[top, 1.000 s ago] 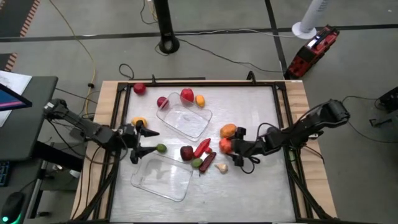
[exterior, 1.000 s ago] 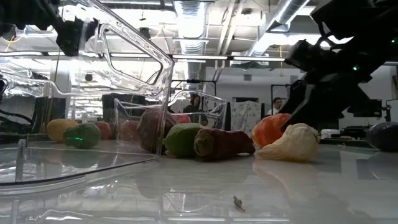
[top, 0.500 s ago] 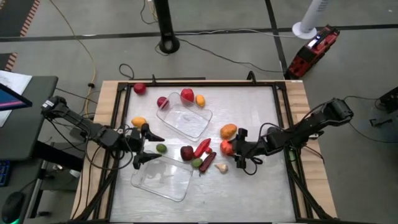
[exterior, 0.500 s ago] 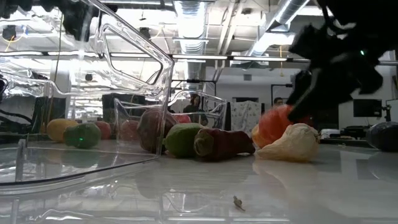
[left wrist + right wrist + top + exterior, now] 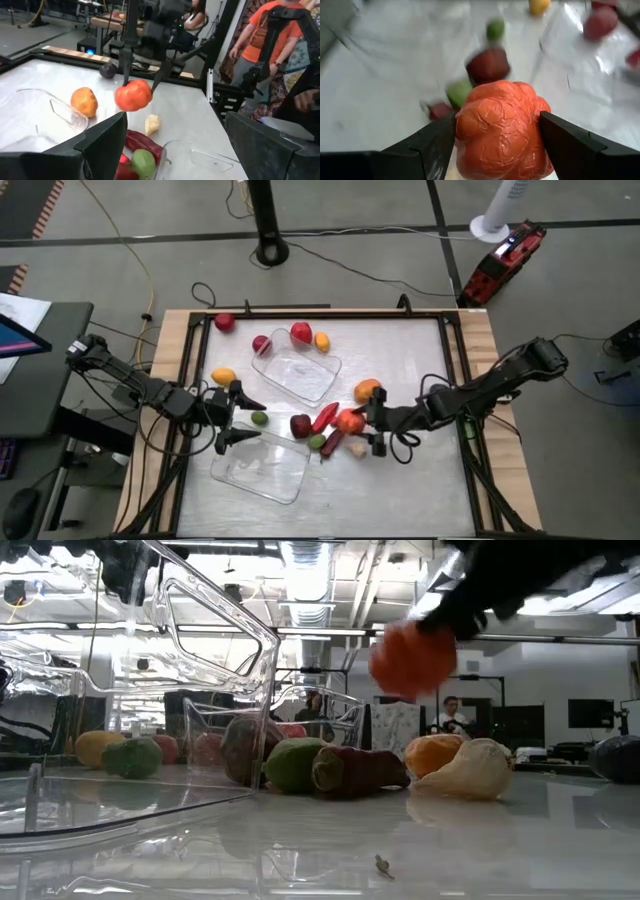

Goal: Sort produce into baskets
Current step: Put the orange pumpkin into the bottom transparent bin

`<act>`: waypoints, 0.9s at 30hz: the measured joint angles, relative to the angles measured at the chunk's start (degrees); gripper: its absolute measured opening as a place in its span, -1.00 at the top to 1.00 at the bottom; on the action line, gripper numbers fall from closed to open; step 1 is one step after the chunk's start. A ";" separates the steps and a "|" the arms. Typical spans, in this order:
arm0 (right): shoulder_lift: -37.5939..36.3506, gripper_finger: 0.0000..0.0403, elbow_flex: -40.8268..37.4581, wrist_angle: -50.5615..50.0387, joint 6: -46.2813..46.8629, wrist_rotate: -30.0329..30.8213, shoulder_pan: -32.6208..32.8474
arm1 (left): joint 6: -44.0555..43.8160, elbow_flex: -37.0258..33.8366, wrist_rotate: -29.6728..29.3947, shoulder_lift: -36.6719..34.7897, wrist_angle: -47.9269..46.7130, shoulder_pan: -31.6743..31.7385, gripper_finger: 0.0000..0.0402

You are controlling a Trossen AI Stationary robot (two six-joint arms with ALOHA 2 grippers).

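My right gripper [image 5: 362, 426] is shut on a red-orange, tomato-like piece [image 5: 349, 420], held above the table near the middle; the piece also shows in the low view [image 5: 412, 658] and the left wrist view [image 5: 133, 95]. Below and around it lie a garlic piece [image 5: 357, 449], an orange fruit [image 5: 368, 390], a red pepper [image 5: 325, 416], a maroon piece [image 5: 300, 425] and a green piece [image 5: 316, 441]. My left gripper [image 5: 238, 420] is open and empty by the far left corner of the near basket [image 5: 262, 463], next to a green lime [image 5: 259, 418]. The far basket [image 5: 297, 368] lies beyond. My right gripper pinches the tomato-like piece by its two opposite sides [image 5: 465, 125] between its two fingers [image 5: 430, 145]. The fingers come from the table's right side, slanting slightly down. The piece is lifted clear of the table and of the other produce.
A yellow lemon [image 5: 223, 376] lies at the left, a red fruit [image 5: 225, 322] at the far left corner. Two red pieces [image 5: 301, 333] and a yellow-orange one [image 5: 321, 340] lie at the far basket's far edge. People stand beyond the table [image 5: 260, 45].
My right gripper has lifted the tomato-like piece clear of the table and carried it toward the table's left, over the garlic and pepper. My left gripper has gone a little toward the table's right and near edge, still open.
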 joint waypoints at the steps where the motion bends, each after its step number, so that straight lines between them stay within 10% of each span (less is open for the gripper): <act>1: 0.35 -0.51 0.95 1.36 -0.28 0.00 0.14 | -0.01 0.00 -0.01 0.00 -0.13 0.00 -0.61; 18: 25.98 -0.54 28.95 9.70 -14.80 -13.71 -2.14 | -1.05 0.00 -1.97 0.00 -1.20 -0.02 -0.61; 27: 27.56 -0.83 31.48 3.90 -14.45 -17.57 -3.63 | -1.25 0.00 -1.92 -0.02 -2.58 -0.02 -0.61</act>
